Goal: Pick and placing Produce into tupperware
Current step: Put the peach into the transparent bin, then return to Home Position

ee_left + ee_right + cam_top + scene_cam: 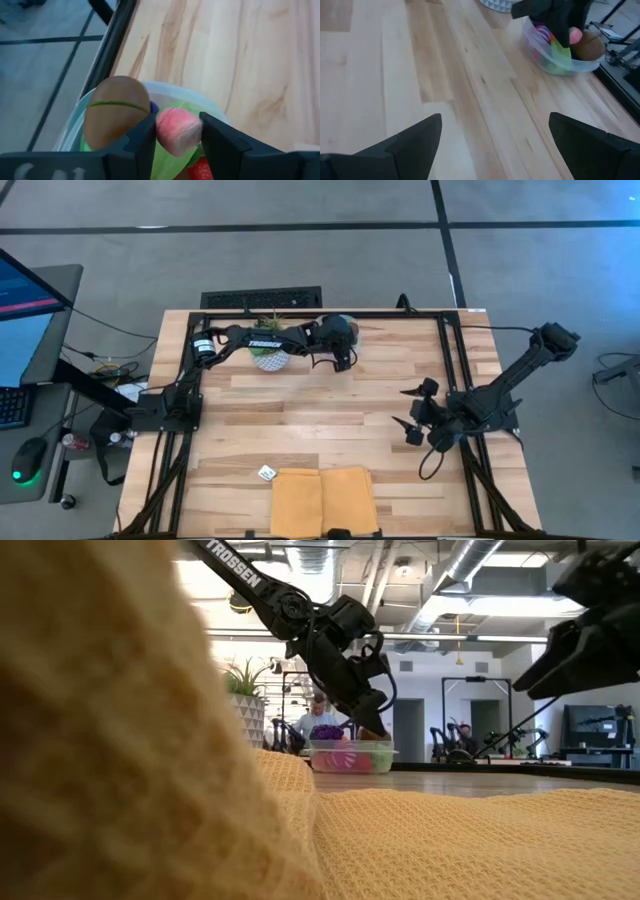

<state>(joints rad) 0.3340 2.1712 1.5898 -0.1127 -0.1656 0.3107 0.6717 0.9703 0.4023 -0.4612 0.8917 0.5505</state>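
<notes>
The left gripper (177, 132) pinches a pink fruit (179, 131) between its 2 fingers, the tupperware (216, 111) directly beneath.

the floor (300, 250) around the wooden table (320, 420) is grey, crossed by dark lines that split it into big panels. on one side of the table sits a desk with a lit monitor (25, 310), a keyboard (12, 405) and a mouse (30, 458) (glowing green at its edge). looking level across the table, the room beyond is bright and open: white walls (425, 690), an exposed ceiling with silver ducts (450, 570) and pipes, a dark doorway (407, 730), a black screen (590, 725) on a stand, and people seated far back (318, 715).
</notes>
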